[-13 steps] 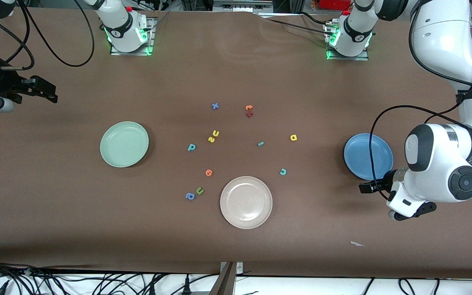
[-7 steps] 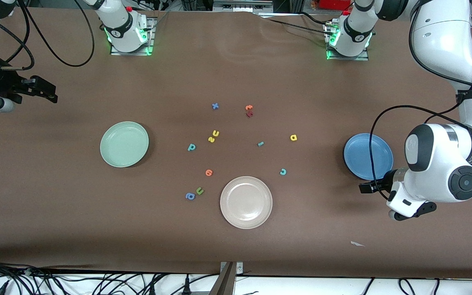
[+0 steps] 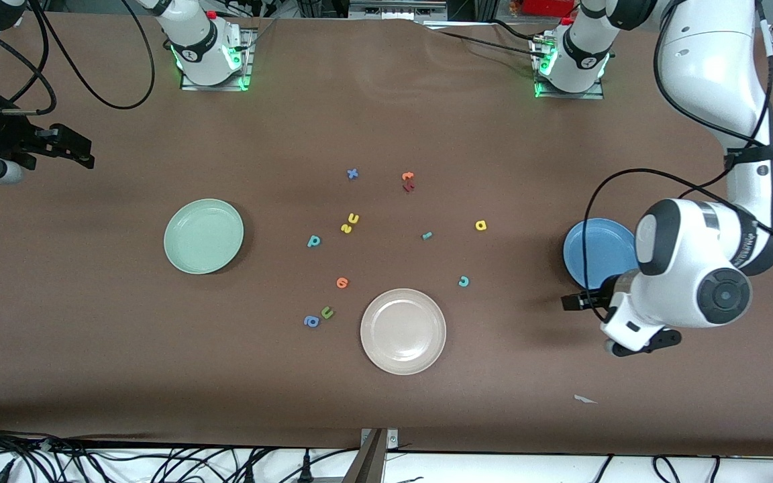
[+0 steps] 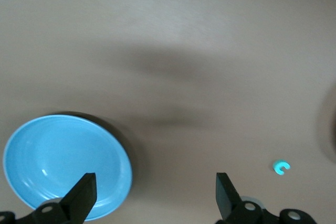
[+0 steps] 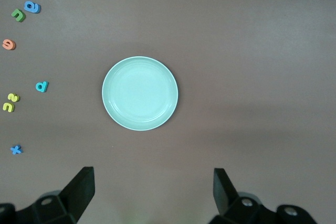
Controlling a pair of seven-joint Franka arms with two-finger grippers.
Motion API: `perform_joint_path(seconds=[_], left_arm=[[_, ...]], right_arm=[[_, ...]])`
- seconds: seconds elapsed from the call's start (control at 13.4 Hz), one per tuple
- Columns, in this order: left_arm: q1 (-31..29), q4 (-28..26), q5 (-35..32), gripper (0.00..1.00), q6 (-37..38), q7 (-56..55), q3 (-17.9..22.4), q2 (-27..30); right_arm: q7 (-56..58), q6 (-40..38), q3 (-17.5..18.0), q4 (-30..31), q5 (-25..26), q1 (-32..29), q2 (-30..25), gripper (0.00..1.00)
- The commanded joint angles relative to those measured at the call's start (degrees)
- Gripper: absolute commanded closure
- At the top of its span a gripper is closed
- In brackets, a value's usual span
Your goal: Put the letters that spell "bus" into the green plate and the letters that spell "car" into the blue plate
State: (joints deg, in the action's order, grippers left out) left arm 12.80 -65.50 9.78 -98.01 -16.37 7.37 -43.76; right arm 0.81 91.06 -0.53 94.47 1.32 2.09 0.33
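Observation:
The green plate (image 3: 203, 235) lies toward the right arm's end, the blue plate (image 3: 594, 251) toward the left arm's end, partly hidden by the left arm. Between them lie the teal "b" (image 3: 313, 241), yellow "u" (image 3: 353, 218) and "s" (image 3: 345, 228), yellow "a" (image 3: 480, 225), teal "r" (image 3: 427, 235) and teal "c" (image 3: 464, 282). My left gripper (image 4: 156, 182) hangs open and empty over the table at the blue plate's (image 4: 52, 161) rim, with the "c" (image 4: 282, 167) off to one side. My right gripper (image 3: 81, 151) waits open over bare table past the green plate (image 5: 139, 93).
A cream-beige plate (image 3: 402, 331) sits nearest the front camera. Other letters lie about: a blue "x" (image 3: 352, 174), an orange one (image 3: 407, 176) touching a dark red one (image 3: 408, 187), an orange round one (image 3: 341, 282), a green "u" (image 3: 327, 312), a blue "a" (image 3: 311, 321). A white scrap (image 3: 585, 400) lies near the front edge.
My left arm has swung toward the table's middle and now covers more of the blue plate. The right arm and all letters are as before.

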Motion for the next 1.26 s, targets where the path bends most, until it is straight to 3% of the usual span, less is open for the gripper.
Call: perform_joint_path(seconds=[0.0,0.3,0.52,1.19], left_arm=[[-0.06,-0.59,-1.17,0.00,0.36,0.46,-0.42,0.96],[-1.64,-0.51,-1.78,0.00,0.45,2.64,-0.25,1.48],[-2.34,-3.13,-1.87,0.00,1.24,5.20,-0.07,5.86],[-4.54,-3.32,-2.57,0.00,11.33,9.34,0.45,13.61]], right_arm=[[-0.02,-0.27,0.45,-0.43,-0.44,-0.60,-0.07,0.00],[-0.02,-0.27,0.45,-0.43,-0.53,-0.60,0.02,0.00],[-0.02,-0.19,0.45,-0.43,-0.53,-0.60,-0.07,0.00],[-0.02,-0.27,0.45,-0.43,-0.53,-0.60,-0.07,0.00]])
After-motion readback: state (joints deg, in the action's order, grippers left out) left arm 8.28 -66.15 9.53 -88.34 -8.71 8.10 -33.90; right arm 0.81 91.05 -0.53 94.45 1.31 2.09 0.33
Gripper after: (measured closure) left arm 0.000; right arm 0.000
